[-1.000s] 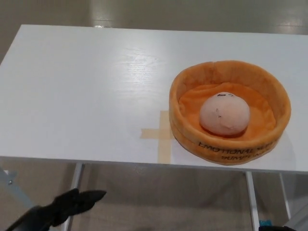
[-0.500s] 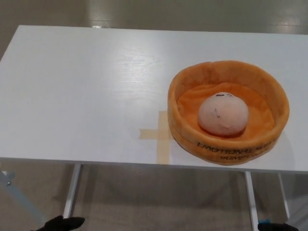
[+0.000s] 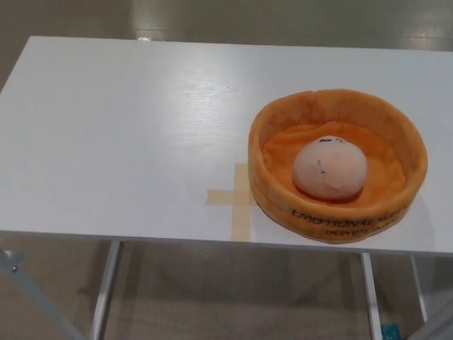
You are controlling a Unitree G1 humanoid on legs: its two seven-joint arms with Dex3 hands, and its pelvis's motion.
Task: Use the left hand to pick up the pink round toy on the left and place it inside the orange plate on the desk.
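Gone from the lower left of the frame: the black left hand, there a second ago beneath the desk edge, sunk to a sliver at the bottom border half a second ago, now out of sight altogether. Gone too the dark scrap at the lower right corner. No hand of either arm in view, so no telling whether fingers spread wide, pinched narrow, or closed on anything.

Pink round toy (image 3: 330, 167) resting inside the orange plate (image 3: 277, 131), centre right of the frame, down on the soft floor, ringed by the padded wall, a little toward the near side. Plate itself sitting on the white desk (image 3: 127, 127), just right of the tan tape cross (image 3: 238, 197).

By the look of it, placement done and the arm withdrawn; nothing left between toy and hand to compare, the hand lying somewhere below the bottom edge
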